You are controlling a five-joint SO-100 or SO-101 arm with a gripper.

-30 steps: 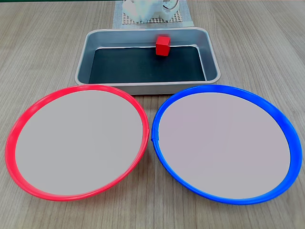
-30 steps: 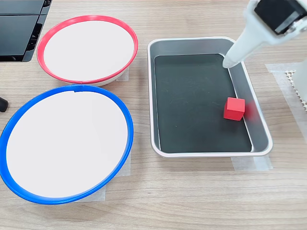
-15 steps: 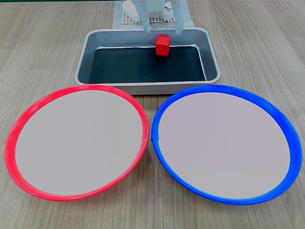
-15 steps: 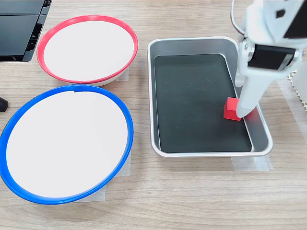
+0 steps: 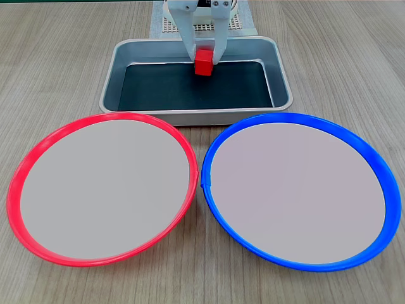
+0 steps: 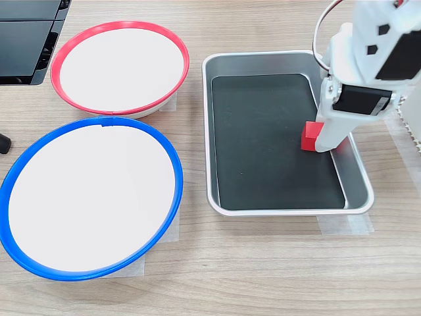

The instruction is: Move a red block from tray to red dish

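The red block (image 5: 203, 64) is a small cube over the far part of the tray (image 5: 190, 116), and my gripper (image 5: 204, 58) is shut on it with a white finger on each side. In the second exterior view the red block (image 6: 307, 136) shows only in part, at the left of my gripper (image 6: 322, 138), above the black bottom near the right wall of the tray (image 6: 276, 211). I cannot tell whether it touches the bottom. The red dish (image 5: 28, 161) lies near left in the first exterior view. In the second exterior view the red dish (image 6: 118, 25) lies at the top left.
A blue-rimmed dish (image 5: 380, 171) of the same size lies beside the red one, and this blue-rimmed dish (image 6: 172, 164) is at the second exterior view's lower left. A black device (image 6: 26, 39) is at that picture's top left corner. The arm's base stands on a mesh pad (image 5: 166, 25) behind the tray.
My gripper came down into the tray and shut on the red block. The block has shifted from near the tray's wall toward the middle, leftward in the first exterior view.
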